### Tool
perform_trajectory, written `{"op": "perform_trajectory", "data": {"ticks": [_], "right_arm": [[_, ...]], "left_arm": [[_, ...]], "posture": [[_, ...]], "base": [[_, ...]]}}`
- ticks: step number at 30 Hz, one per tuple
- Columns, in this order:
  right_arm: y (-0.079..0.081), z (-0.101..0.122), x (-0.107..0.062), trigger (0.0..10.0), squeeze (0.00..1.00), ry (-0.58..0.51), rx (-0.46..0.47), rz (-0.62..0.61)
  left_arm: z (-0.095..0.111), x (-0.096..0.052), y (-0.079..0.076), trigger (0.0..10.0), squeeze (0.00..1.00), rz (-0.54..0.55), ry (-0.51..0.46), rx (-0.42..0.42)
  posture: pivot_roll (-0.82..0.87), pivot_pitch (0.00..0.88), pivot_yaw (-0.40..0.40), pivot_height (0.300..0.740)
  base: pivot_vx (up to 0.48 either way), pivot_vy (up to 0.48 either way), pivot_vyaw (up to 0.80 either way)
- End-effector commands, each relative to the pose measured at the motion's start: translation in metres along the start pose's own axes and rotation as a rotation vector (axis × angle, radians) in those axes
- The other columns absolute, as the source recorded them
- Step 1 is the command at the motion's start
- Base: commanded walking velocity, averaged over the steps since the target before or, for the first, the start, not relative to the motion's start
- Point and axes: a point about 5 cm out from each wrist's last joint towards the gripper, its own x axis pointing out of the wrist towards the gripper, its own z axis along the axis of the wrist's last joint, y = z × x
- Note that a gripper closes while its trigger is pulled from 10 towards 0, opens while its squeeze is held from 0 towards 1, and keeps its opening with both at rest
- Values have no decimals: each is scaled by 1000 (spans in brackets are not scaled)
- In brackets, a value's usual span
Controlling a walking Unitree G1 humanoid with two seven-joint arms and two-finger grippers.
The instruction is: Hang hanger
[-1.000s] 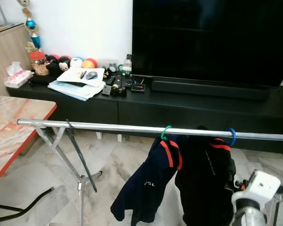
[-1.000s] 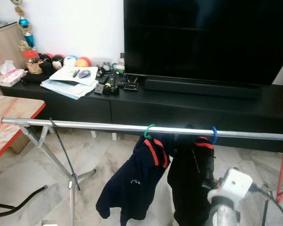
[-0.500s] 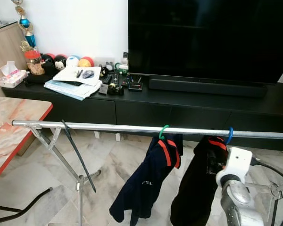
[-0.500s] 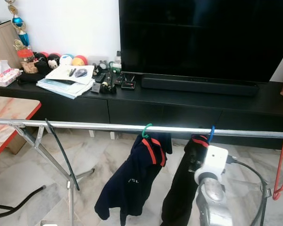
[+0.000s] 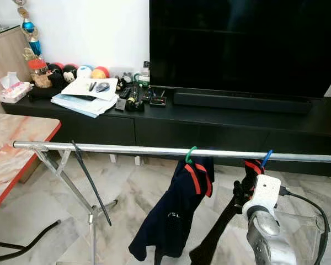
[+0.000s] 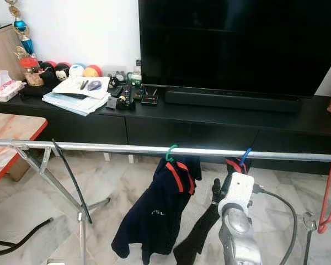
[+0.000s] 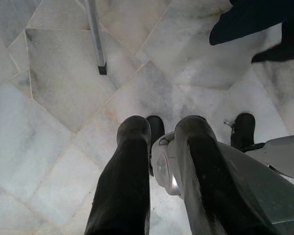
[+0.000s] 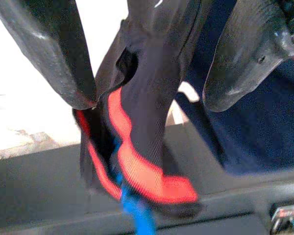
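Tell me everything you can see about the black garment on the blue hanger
The black fabric garment with red trim hangs from a blue plastic hanger hooked over the silver metal rail, right of a navy shirt on a green hanger. It is bunched narrow and pulled slantwise, its lower end trailing towards the marble floor. The right end effector straddles the cloth near the collar, fingers apart.
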Motion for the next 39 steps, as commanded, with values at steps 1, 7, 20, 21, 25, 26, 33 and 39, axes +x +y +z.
{"op": "perform_trajectory", "data": {"ticks": [1, 7, 20, 21, 25, 26, 33, 39], "right_arm": [[-1, 2, 3, 10000, 0, -6, 2, -10], [3, 3, 8, 10000, 0, -1, -6, -5], [6, -5, 15, 10000, 0, 31, -30, -12], [5, -4, 16, 10000, 0, 31, -26, -18], [5, -1, 19, 10000, 0, 18, 4, -39], [5, -1, 20, 10000, 0, 17, 9, -40], [12, 4, 24, 10000, 0, 7, 49, -37], [17, 13, 28, 10000, 0, -18, 39, -36]], "left_arm": [[-6, -2, 3, 10000, 0, 2, 15, -8], [-7, -3, 5, 10000, 0, 3, 14, -10], [-6, -2, 3, 10000, 0, -1, 8, -9], [-6, -2, 3, 10000, 0, -1, 7, -10], [-5, -2, 2, 10000, 0, -2, 3, -10], [-5, -2, 2, 10000, 0, -2, 3, -10], [-5, -1, 1, 10000, 0, -2, 2, -12], [-6, -2, 2, 10000, 0, -2, 3, -11]], "posture": [[107, 0, 4, 740], [112, 0, 3, 740], [117, 0, 6, 740], [117, 0, 6, 740], [120, 0, 9, 740], [120, 0, 9, 740], [120, 0, 9, 740], [121, 0, 11, 740]], "base": [[0, 0, 0], [0, 0, 0], [0, 0, 0], [0, 0, 0], [0, 0, 0], [0, 0, 0], [0, 0, 0], [0, 0, 0]]}}
